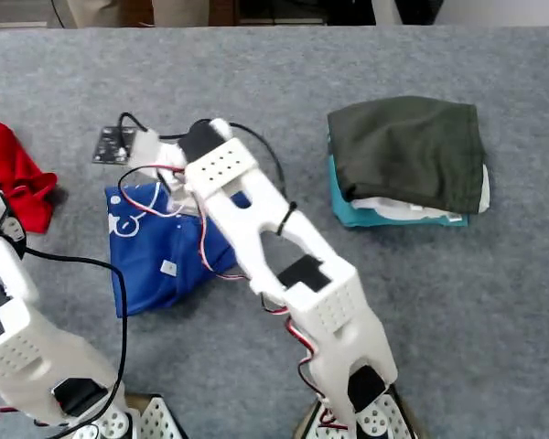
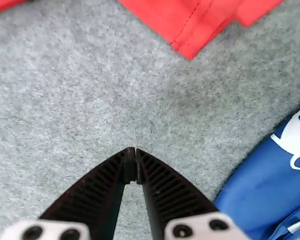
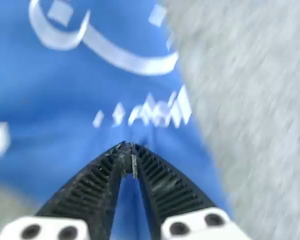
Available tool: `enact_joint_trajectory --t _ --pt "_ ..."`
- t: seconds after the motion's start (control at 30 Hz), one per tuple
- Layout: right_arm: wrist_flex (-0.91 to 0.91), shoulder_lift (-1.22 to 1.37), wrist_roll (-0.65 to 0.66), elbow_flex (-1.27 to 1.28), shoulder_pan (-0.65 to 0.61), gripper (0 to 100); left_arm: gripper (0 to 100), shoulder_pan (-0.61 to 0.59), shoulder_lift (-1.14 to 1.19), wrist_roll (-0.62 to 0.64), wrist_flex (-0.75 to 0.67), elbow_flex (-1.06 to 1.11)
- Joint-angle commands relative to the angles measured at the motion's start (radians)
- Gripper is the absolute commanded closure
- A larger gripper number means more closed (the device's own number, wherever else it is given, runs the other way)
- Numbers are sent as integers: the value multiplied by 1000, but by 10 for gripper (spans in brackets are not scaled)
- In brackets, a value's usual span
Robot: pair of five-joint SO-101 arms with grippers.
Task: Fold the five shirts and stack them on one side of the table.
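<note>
R gripper (image 3: pixel 130 150) clenched over blue shirt (image 1: pixel 156 247) (pinching cloth? can't tell), at table's (image 1: pixel 494 302) 9 o'clock. L gripper (image 2: pixel 135 165) clenched, empty, nr red shirt (image 2: pixel 200 20). Stack (image 1: pixel 407 155) at 2 o'clock. Best: pinch one edge only, fold slow, keep flat.

Red shirt (image 1: pixel 16 174) cut by edge, blue shirt (image 1: pixel 151 261) partly under right arm (image 1: pixel 256 229)

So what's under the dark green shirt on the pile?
The edge of a white shirt shows under the green shirt, and a teal one lies below that. The green shirt covers the rest, so whether more lies between them is hidden.
</note>
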Motion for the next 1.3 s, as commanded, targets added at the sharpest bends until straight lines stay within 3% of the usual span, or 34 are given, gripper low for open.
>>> enact_joint_trajectory --t 0.0,0.2,0.63,0.73,0.9,1.07,1.27 --pt "-161 36 11 -36 -30 997 981 -20 -54 -6 2 -6" --pt "-84 56 11 -79 -28 997 981 -61 -54 -8 -5 -8" --pt "353 77 21 -122 76 997 981 -54 -54 -9 -5 -17" --pt "520 77 103 -111 76 997 981 -60 -54 -9 -5 -17" --pt "512 -82 112 65 151 997 981 -64 -54 -9 -5 -9" --pt "494 -363 256 280 174 997 981 -84 -54 -9 -5 -12" --pt "75 -426 161 311 120 997 981 -74 -54 -26 -5 -12"
